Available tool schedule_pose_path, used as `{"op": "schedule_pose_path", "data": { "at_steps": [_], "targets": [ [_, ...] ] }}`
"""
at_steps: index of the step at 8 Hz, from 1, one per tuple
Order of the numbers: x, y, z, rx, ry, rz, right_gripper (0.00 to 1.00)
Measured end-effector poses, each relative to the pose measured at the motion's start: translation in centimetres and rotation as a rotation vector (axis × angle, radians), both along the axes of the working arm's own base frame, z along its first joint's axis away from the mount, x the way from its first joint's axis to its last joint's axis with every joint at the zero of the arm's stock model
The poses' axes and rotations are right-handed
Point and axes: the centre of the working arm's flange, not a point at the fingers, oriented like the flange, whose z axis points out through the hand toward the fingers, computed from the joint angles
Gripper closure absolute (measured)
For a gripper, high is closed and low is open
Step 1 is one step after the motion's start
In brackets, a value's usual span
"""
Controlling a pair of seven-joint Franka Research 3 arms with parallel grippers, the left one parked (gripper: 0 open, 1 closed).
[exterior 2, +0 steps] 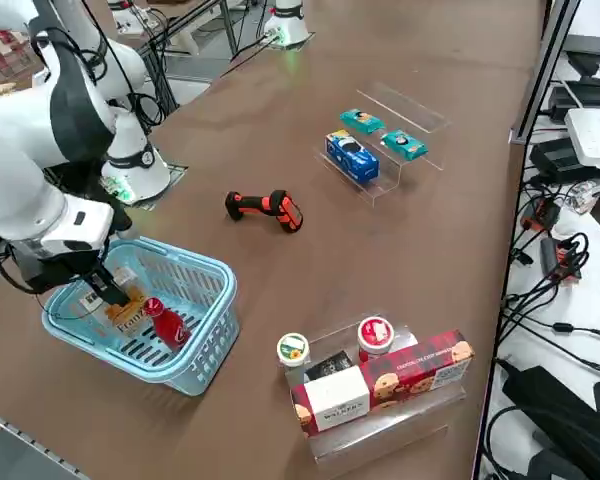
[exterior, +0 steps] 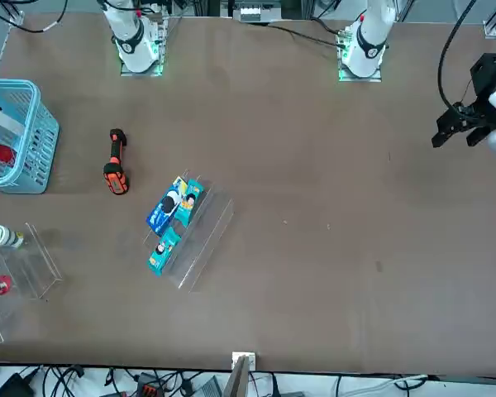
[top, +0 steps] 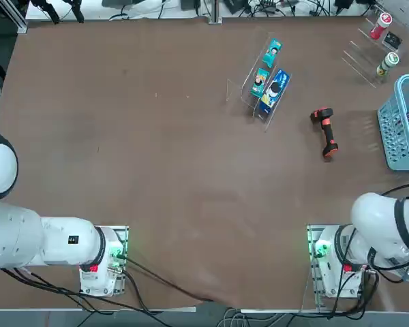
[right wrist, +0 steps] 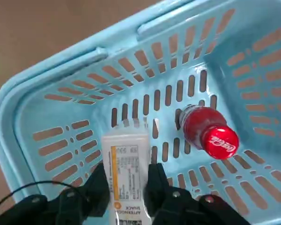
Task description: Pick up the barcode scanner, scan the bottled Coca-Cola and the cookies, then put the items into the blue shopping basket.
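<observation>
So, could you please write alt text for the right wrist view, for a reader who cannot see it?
The right claw, shut on the cookies, holds the white box inside the blue shopping basket. The bottled Coca-Cola already stands on the basket floor beside it, its red cap toward the camera. Brown table shows beyond the basket rim.

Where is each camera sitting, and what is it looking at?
Top: overhead, looking down; both arm bases show.
Front: across the table, facing the robot; scanner in view.
Right side: raised, looking diagonally; right arm over the blue basket.
Wrist: on the arm; right pincer holds the cookies beside the Coca-Cola.
Shared: basket.
</observation>
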Motion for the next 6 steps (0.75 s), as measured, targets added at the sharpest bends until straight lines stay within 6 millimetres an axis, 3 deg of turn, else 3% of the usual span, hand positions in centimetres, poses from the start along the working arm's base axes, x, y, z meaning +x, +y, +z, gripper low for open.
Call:
{"op": "schedule_pose_path", "data": {
  "at_steps": [4,6],
  "targets": [
    [0.3,-0.2,-2.9,0.022,0.003,-0.012,0.59],
    [0.4,-0.2,-3.4,0.028,0.002,-0.012,0.49]
  ]
}}
